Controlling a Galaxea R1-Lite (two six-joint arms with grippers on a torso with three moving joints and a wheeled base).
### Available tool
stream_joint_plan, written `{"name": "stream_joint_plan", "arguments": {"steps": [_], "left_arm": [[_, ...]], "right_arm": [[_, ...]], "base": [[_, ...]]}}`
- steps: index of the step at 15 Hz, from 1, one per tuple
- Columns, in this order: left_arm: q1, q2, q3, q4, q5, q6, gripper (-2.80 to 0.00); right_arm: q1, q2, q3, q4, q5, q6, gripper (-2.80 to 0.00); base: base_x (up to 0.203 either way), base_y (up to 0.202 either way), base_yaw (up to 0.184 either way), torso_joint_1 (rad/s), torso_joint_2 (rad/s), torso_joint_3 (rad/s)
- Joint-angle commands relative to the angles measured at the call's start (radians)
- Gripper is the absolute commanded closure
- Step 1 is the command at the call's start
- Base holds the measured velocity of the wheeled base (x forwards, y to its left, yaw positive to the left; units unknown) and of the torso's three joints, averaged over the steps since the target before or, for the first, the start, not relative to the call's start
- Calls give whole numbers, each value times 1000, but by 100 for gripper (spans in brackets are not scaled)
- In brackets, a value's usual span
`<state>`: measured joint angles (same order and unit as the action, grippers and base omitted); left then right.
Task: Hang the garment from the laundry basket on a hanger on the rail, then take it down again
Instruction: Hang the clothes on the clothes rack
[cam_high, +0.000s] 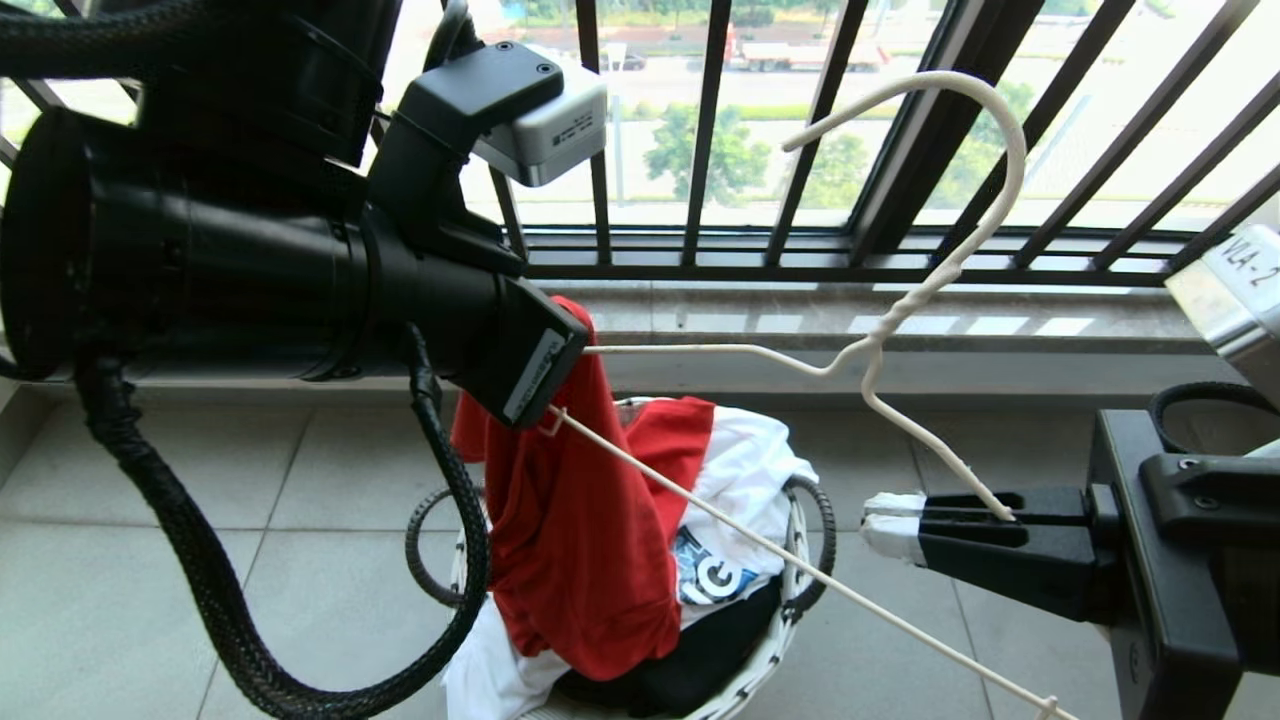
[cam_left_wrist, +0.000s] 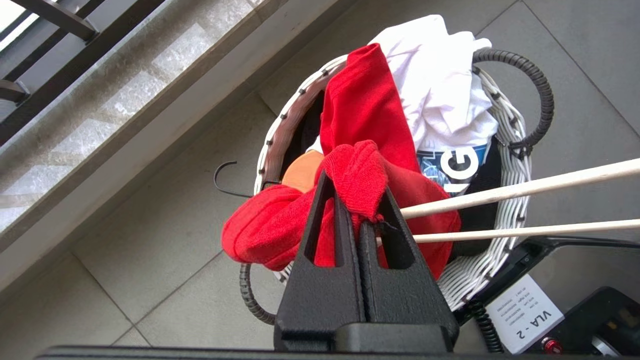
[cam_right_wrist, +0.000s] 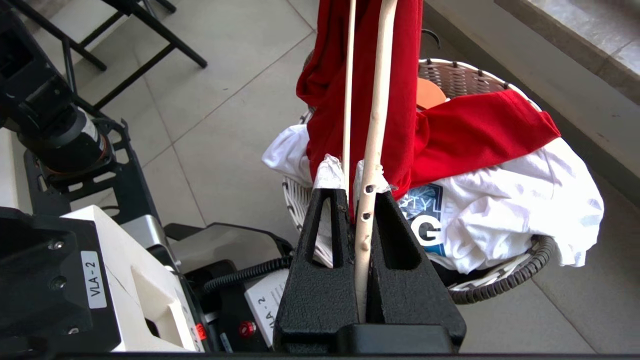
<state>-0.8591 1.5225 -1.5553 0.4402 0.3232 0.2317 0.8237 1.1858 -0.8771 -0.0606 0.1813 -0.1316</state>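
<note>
My left gripper (cam_left_wrist: 356, 200) is shut on a bunched fold of the red garment (cam_high: 580, 540), lifted above the laundry basket (cam_high: 790, 620). The rest of the garment (cam_left_wrist: 365, 105) trails down into the white woven basket (cam_left_wrist: 510, 150). My right gripper (cam_high: 890, 525), its fingertips wrapped in white tape, is shut on one sloping arm of the cream wire hanger (cam_high: 745, 349), hook pointing up. In the right wrist view the right gripper (cam_right_wrist: 352, 175) clamps the hanger (cam_right_wrist: 377, 100) in front of the garment (cam_right_wrist: 475, 135). The hanger's far end (cam_left_wrist: 525, 189) reaches the cloth at the left gripper. The rail is out of view.
A white T-shirt with blue print (cam_high: 750, 480) and a black garment (cam_high: 700, 670) fill the basket. Behind it run a stone sill (cam_high: 900, 320) and a black balustrade (cam_high: 710, 130). A dark hook (cam_left_wrist: 225, 175) lies by the basket. Black stand legs (cam_right_wrist: 150, 30) cross the tiled floor.
</note>
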Motion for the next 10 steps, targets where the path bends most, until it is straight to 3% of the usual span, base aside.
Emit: {"name": "stream_joint_plan", "arguments": {"steps": [1, 6, 10], "left_arm": [[-9, 2, -9, -1, 1, -1, 0], [-102, 45, -47, -57, 3, -17, 0], [-163, 67, -109, -57, 11, -33, 0]], "right_arm": [[-5, -11, 13, -3, 5, -15, 0], [-4, 32, 93, -218, 6, -18, 0], [-6, 41, 92, -234, 4, -13, 0]], "base": [[0, 0, 0, 0, 0, 0], [0, 0, 0, 0, 0, 0], [0, 0, 0, 0, 0, 0]]}}
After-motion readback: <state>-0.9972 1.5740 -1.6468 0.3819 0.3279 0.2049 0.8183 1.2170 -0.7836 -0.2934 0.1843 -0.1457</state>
